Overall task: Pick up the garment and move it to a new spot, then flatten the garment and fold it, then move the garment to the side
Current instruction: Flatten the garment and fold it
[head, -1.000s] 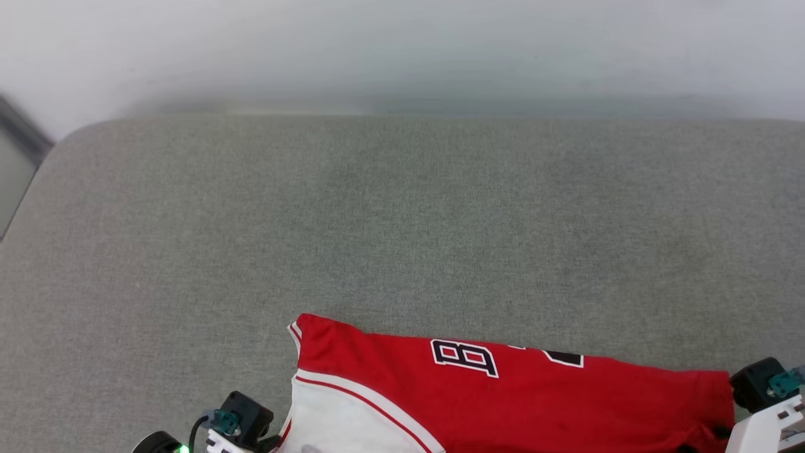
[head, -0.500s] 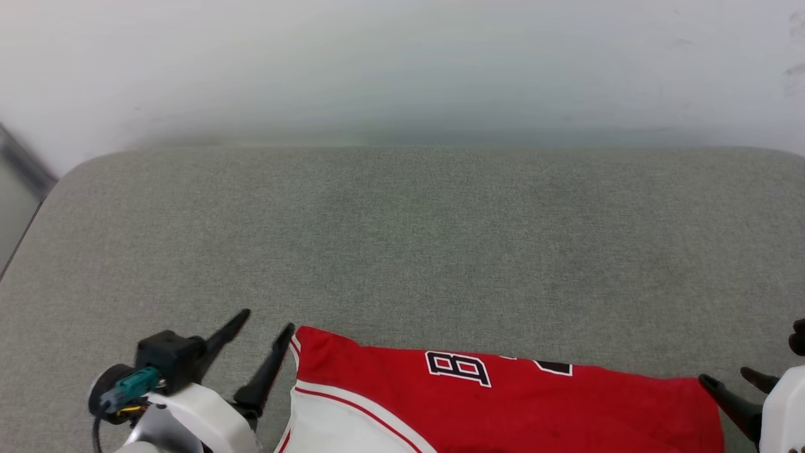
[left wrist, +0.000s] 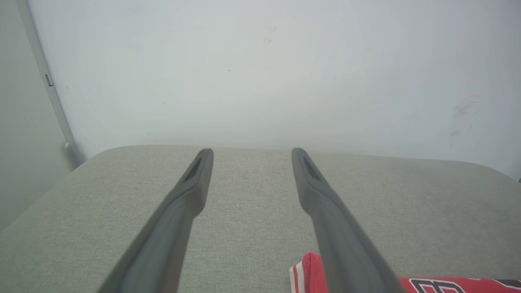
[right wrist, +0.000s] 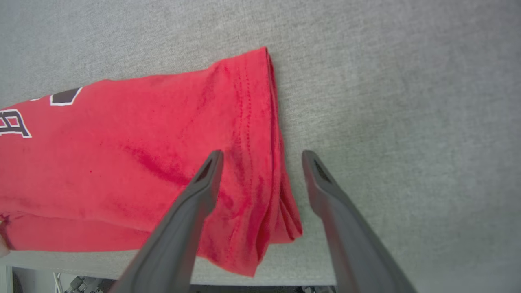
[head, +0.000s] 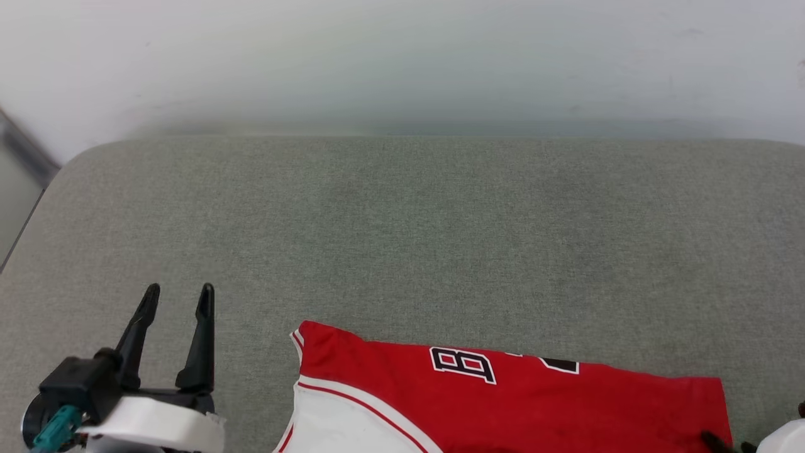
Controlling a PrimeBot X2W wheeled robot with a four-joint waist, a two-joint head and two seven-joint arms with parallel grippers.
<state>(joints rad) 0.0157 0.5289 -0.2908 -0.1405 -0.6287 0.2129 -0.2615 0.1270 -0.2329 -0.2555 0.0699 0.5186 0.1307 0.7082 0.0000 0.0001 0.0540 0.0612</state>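
We find the jersey (head: pixel 503 402) folded flat along the near edge of the grey cushion (head: pixel 402 220): red body, white sleeve with red stripe at its left end, black white-edged lettering at the far fold. Left gripper (head: pixel 178 290) spread wide, empty, near the sleeve end; right gripper (right wrist: pixel 262 154) spread wide, empty, above the layered hem. Bare cushion runs from the fold to the wall (head: pixel 402 56).

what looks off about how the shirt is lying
The garment sits tight against the near edge of the cushion, and in the right wrist view its hem end is bunched into uneven layers rather than flat. No damage shows.
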